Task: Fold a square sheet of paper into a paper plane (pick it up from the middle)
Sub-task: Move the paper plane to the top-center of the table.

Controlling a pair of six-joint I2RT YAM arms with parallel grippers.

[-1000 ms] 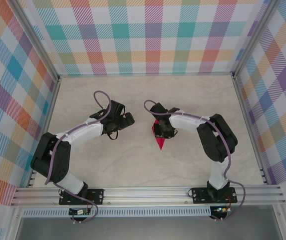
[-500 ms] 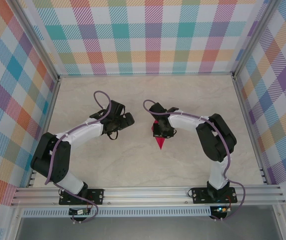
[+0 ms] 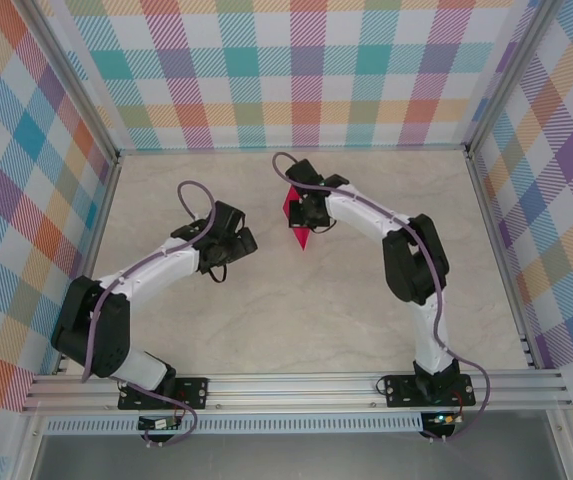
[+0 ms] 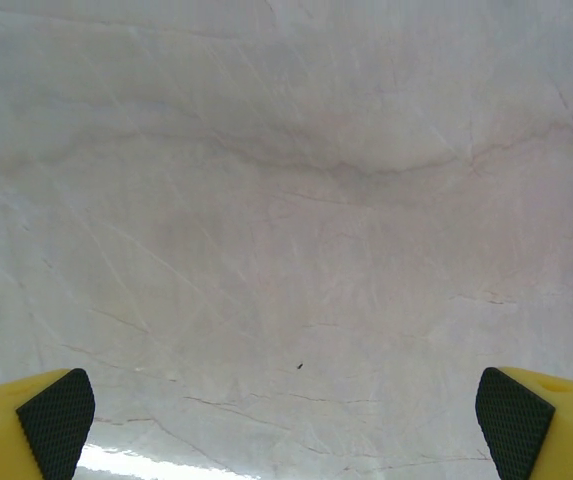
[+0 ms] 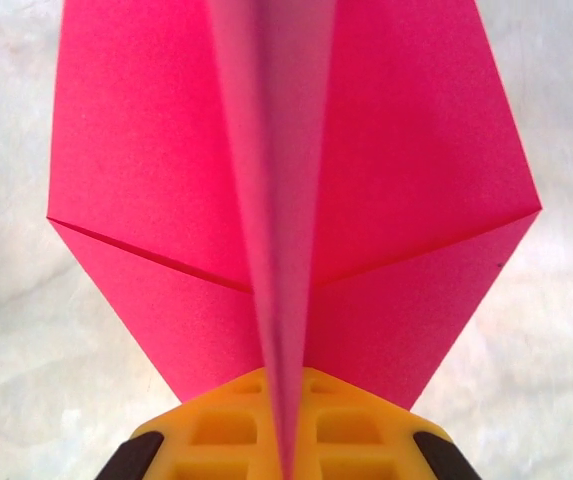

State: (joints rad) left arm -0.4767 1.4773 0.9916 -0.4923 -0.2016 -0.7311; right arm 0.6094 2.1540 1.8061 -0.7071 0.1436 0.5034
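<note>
Top external view:
- Your right gripper [image 3: 302, 212] sits toward the far middle of the table [image 3: 296, 330], arm stretched well forward.
- The paper plane [image 3: 291, 207] is caught in it. It reads as a narrow magenta dart, with one pointed end sticking out toward the near edge.
- From this height you cannot tell whether the plane hangs clear of the marble or brushes it.
- Your left gripper [image 3: 241, 240] is off to the left of the plane, near but apart, with nothing pink at it.

Right wrist view:
- The plane [image 5: 146, 150] fills most of the frame.
- Two flat wings spread left and right of a raised centre ridge, and a diagonal crease on each wing runs in to meet that ridge.
- The ridge runs straight down between the yellow fingers [image 5: 226, 430], which are closed tight on it.
- So the hold is on the centre fold, not on a wing.
- Pale, blurred marble shows past both wing edges.

Left wrist view:
- The black pads [image 4: 58, 420] stand at opposite bottom corners, so the fingers are spread wide.
- Bare veined marble [image 4: 286, 200] lies between and beyond them.
</note>
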